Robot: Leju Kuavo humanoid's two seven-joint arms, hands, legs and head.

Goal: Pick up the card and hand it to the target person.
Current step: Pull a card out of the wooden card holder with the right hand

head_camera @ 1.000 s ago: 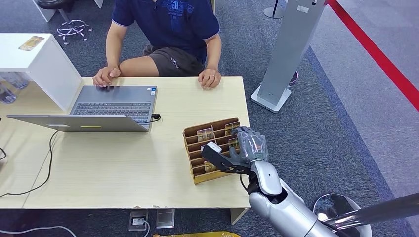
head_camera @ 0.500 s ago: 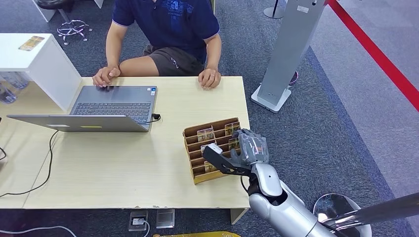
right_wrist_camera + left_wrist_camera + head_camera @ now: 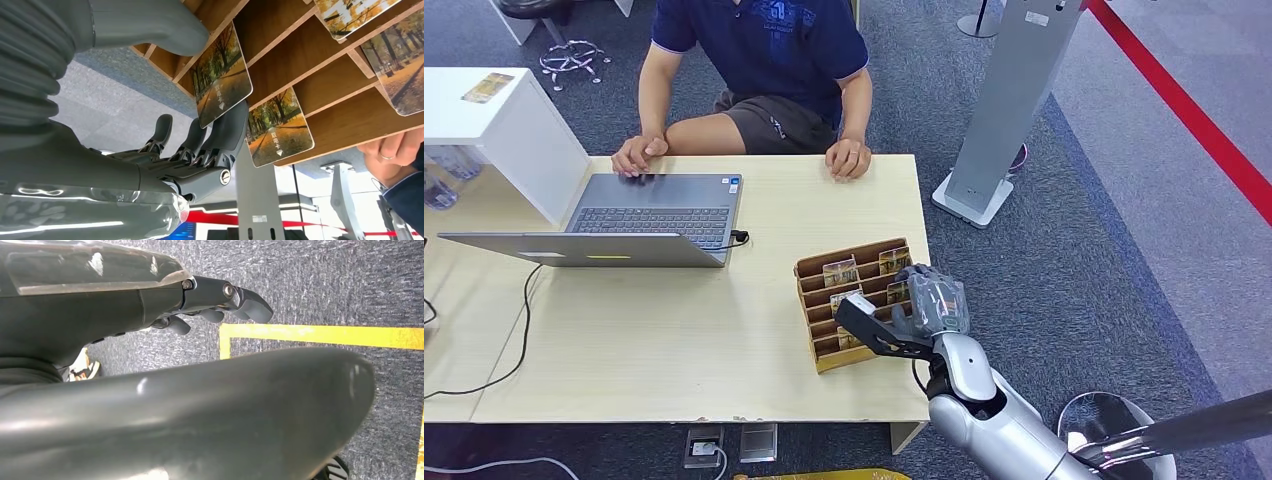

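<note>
Robot's silver right hand (image 3: 927,300) is half open beside an autumn-tree photo card (image 3: 221,75) in the slotted wooden rack (image 3: 819,352), not yet ready to lift it for handover.

Right hand (image 3: 929,300) covers the near-side slots of the card rack (image 3: 849,262); card (image 3: 222,77) behind its fingers partly hidden, contact unclear. Card print too small to read.
</note>
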